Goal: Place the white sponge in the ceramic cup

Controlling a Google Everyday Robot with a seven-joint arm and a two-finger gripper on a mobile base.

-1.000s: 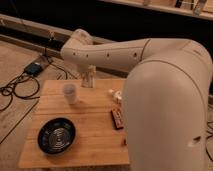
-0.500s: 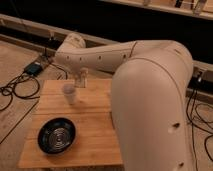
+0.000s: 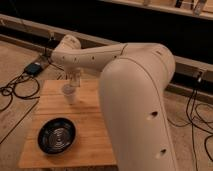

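The ceramic cup (image 3: 69, 93) is small and pale and stands upright on the far left part of the wooden table (image 3: 86, 117). My gripper (image 3: 75, 80) hangs at the end of the white arm, just above and slightly behind the cup's rim. The white sponge does not show; I cannot tell whether it is in the gripper or hidden by the arm. The big white arm covers the right half of the table.
A wide black ridged bowl (image 3: 56, 135) sits at the table's front left. Black cables (image 3: 15, 92) and a blue box (image 3: 35, 68) lie on the floor to the left. A dark rail runs behind the table.
The arm has swung left and the gripper has moved from right of the cup to just above it. The arm now hides the dark packet and white object on the table's right side.
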